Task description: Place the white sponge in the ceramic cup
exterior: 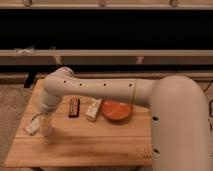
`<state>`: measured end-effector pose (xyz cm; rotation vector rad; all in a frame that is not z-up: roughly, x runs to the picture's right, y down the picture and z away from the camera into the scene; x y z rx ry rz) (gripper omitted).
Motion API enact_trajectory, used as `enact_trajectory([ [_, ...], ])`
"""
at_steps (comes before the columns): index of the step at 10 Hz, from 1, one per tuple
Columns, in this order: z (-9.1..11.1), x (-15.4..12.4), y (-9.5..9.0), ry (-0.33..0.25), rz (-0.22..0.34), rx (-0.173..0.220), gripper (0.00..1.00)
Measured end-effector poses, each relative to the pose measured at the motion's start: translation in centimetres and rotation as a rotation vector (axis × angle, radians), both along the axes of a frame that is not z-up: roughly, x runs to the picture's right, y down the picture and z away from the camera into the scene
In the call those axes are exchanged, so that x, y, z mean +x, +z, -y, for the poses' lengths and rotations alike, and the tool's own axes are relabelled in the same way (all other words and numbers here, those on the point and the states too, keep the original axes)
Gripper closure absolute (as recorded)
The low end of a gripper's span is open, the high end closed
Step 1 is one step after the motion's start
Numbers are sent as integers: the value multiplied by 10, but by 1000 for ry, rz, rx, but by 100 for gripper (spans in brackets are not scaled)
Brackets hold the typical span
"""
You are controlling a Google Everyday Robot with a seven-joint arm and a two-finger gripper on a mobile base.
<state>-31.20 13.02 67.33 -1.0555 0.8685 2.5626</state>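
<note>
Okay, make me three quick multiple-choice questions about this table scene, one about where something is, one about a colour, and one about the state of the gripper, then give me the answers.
1. Where is the gripper?
A. over the table's left part
B. above the orange bowl
C. off the right edge

2. What colour is the bowl?
A. blue
B. orange
C. green

3. How do the gripper's jaws stand?
A. shut flat
B. open
C. clamped on the dark bar

Answers:
1. A: it hangs low at the left end of the wooden table, left of the dark bar and white carton.
2. B: it is plainly orange.
3. B: they stand apart.
</note>
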Motion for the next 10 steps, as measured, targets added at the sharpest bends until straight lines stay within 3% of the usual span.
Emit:
enact_trajectory([
  [4,7,3,21,20,-42,78,20],
  [10,16,3,43,37,-70,106,20],
])
